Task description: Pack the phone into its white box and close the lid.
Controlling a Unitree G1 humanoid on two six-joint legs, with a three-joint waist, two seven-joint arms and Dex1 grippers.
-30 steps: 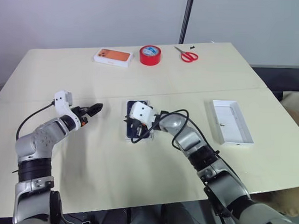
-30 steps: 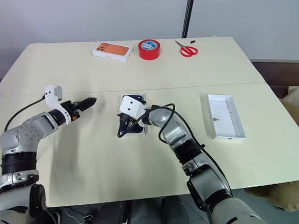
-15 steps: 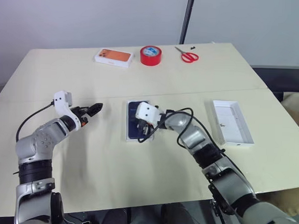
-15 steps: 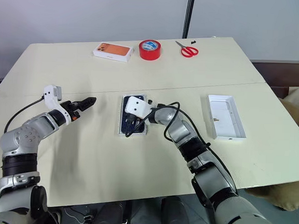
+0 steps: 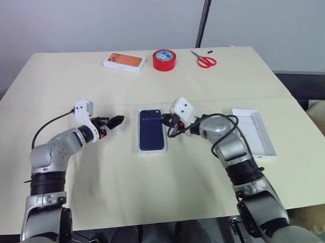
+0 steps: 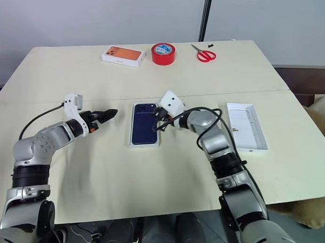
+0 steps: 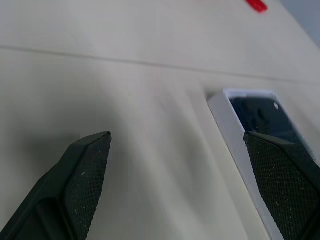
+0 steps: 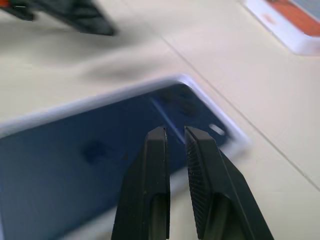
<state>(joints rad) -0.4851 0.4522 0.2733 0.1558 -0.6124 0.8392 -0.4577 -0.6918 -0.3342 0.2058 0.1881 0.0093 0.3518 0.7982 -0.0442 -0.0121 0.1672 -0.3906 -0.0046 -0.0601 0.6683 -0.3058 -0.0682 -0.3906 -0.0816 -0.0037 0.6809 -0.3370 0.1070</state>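
The phone (image 5: pixel 152 130) lay in the white box (image 5: pixel 139 138) between the left gripper's (image 5: pixel 117 120) spread fingers and the right gripper's (image 5: pixel 163 119) nearly touching, empty ones.

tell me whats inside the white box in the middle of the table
The phone lies flat inside the white box, dark glossy back up, filling it wall to wall. The box floor beneath the phone is covered, so nothing under it can be seen.
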